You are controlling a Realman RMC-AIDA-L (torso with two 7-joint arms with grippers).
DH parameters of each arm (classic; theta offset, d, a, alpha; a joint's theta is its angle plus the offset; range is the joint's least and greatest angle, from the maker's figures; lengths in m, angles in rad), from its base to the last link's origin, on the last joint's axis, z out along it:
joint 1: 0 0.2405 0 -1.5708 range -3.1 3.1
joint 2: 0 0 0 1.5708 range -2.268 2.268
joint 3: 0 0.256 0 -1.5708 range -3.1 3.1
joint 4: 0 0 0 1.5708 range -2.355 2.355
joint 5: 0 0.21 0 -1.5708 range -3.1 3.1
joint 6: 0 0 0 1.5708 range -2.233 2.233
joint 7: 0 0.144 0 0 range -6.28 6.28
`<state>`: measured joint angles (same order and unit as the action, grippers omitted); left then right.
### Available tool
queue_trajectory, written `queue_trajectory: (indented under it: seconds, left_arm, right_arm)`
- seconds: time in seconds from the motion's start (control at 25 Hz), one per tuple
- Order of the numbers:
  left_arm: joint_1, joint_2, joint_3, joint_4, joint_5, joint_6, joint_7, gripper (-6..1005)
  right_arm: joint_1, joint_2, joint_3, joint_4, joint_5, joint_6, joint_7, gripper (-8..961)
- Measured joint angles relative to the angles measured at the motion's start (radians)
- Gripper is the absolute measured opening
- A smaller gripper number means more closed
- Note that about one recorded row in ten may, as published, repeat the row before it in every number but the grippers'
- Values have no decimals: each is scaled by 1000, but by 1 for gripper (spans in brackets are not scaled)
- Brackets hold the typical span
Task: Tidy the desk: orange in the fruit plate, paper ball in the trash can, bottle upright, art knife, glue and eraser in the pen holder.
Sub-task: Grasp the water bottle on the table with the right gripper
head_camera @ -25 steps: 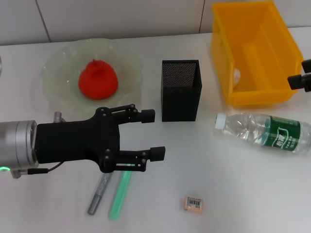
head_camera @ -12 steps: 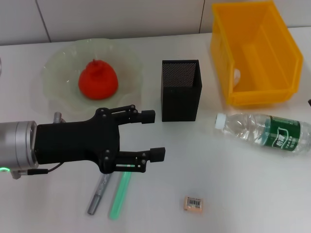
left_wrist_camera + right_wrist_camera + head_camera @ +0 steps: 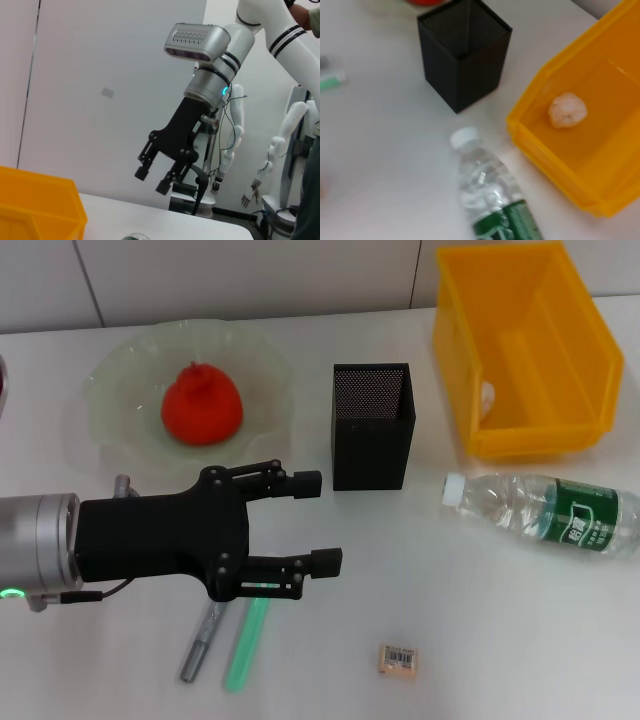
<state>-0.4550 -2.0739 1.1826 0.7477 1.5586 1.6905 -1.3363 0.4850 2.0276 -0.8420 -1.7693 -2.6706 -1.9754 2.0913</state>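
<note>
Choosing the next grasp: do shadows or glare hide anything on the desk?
Head view: even light, soft shadows; the open left gripper covers part of the art knife and glue; eraser and bottle show plainly, bottle glinting slightly. Right wrist view: paper ball plain in the trash can. Left wrist view: open right gripper dark against a pale wall.

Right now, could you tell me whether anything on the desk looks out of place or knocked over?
Yes: the bottle lies on its side in front of the trash can, cap toward the pen holder. The eraser and two pen-like items lie loose on the desk, below the open left gripper.
</note>
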Motion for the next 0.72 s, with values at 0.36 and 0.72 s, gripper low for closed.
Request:
queue_trajectory:
  seconds: [0.36,0.72]
  left_arm:
    - [6,0,0,-1,-2,4,0,804]
    - [9,0,0,-2,-9,5,0,804]
  right_arm:
    - [-19,52,-168,25,-124,126,-85,693]
    - [3,50,-223,101,-123,161,-95,724]
